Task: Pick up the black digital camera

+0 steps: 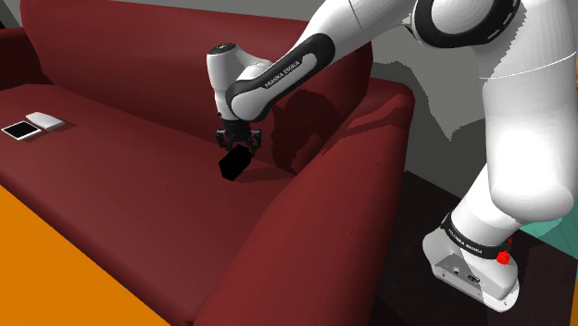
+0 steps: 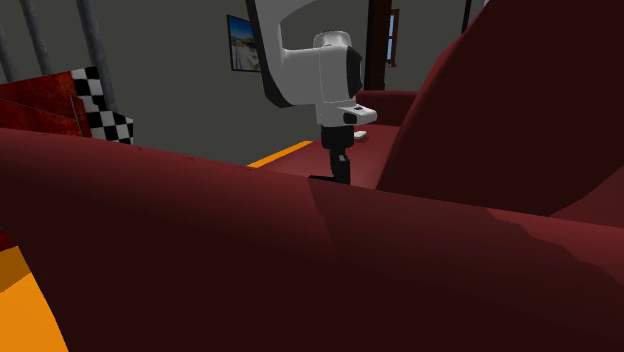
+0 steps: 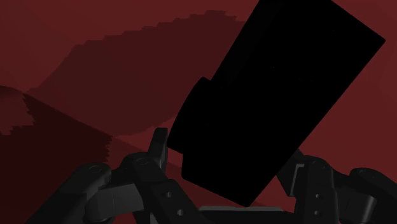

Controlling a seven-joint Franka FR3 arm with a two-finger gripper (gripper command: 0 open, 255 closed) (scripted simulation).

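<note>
Camera (image 1: 233, 164) of black colour, a box-shaped digital one with a short stub on one side, hangs tilted under the all-black two-finger claw (image 1: 237, 148). In the wrist view the camera (image 3: 267, 102) sits between the two fingers (image 3: 159, 149), and they press on it from both sides, so the claw holds it. Its place is just over the seat of a dark red sofa (image 1: 139, 176), near the corner where the backrest meets the armrest. Whether its lower corner touches the cushion, I cannot tell.

The white arm (image 1: 278, 79) comes down to it from the shoulder view's upper right. In the second exterior view the claw (image 2: 340, 160) points down behind the sofa's near armrest (image 2: 250, 230).

Well apart from the camera, at the shoulder view's left, two flat things lie just beside each other on the seat: a white slab (image 1: 44, 119) and a black square with a white frame (image 1: 20, 131). An orange floor (image 1: 56, 278) lies in front of the sofa. The second exterior view has also a black-and-white checked cushion (image 2: 100, 112) and a framed picture (image 2: 243, 45) on the grey wall.
</note>
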